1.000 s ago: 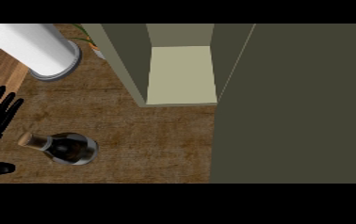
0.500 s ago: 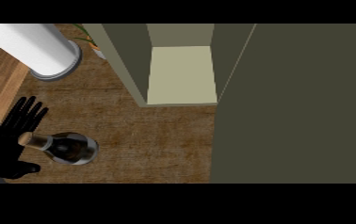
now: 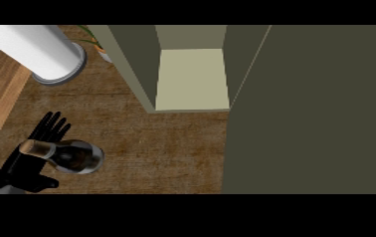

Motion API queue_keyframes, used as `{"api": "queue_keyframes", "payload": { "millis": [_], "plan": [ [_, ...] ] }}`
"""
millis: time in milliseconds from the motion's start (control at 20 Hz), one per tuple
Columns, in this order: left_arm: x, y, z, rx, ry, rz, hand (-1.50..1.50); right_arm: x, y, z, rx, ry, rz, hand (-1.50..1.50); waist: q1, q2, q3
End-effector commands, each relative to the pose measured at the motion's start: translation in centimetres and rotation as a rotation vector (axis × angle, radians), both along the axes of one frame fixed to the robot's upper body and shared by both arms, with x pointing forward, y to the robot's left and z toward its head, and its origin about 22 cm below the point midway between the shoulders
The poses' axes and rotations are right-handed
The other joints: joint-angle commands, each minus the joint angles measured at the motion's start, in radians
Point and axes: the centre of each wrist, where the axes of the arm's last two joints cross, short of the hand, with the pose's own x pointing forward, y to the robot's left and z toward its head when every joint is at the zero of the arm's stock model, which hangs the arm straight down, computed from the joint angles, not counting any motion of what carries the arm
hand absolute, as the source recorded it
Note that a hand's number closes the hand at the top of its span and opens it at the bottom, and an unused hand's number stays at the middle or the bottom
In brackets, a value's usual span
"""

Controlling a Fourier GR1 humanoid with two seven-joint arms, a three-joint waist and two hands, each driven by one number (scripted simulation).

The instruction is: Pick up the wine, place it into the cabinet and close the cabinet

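Observation:
The wine bottle (image 3: pixel 76 157) stands upright on the wooden counter at the lower left, dark glass with a tan cap towards the left. My left hand (image 3: pixel 29 165) is just left of it, fingers (image 3: pixel 51 127) straight and pointing away, thumb (image 3: pixel 41 182) stretched out below the bottle. The bottle's neck overlaps the palm; whether they touch I cannot tell. The cabinet (image 3: pixel 192 76) stands open at the top centre, showing a pale bare shelf. Its door (image 3: pixel 308 111) hangs open and fills the right side. My right hand is out of sight.
A white cylinder (image 3: pixel 38 51) stands at the top left on the counter. A bit of green plant (image 3: pixel 94 41) shows beside the cabinet's left wall (image 3: pixel 132 64). A lighter wooden strip (image 3: pixel 12 89) runs along the left edge.
My left hand has come in from the left edge towards the bottle and now sits right behind its neck. The bottle and cabinet have not moved.

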Motion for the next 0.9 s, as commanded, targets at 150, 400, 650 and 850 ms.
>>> {"api": "queue_keyframes", "payload": {
  "millis": [150, 400, 650, 850],
  "plan": [
    [-1.0, -0.1, -2.4, -0.096, 0.001, -0.072, -1.5, -2.6, 0.1, 2.5, 0.064, -0.04, 0.031, -1.5, 0.001, 0.0, -0.001],
    [-0.7, -1.7, -3.9, -0.141, 0.003, -0.035, -1.5, -2.7, 0.2, 2.5, 0.068, -0.055, 0.033, -1.5, -0.006, 0.001, -0.002],
    [1.4, -2.5, -3.7, -0.192, 0.003, -0.019, -1.5, -1.3, -0.4, 1.7, 0.057, -0.035, 0.034, -1.5, -0.003, 0.003, -0.001],
    [0.0, -2.5, -4.6, -0.193, -0.005, -0.003, -1.5, -2.6, -0.2, 2.4, 0.068, -0.052, 0.035, -1.5, -0.009, 0.003, -0.002]
  ]
}}
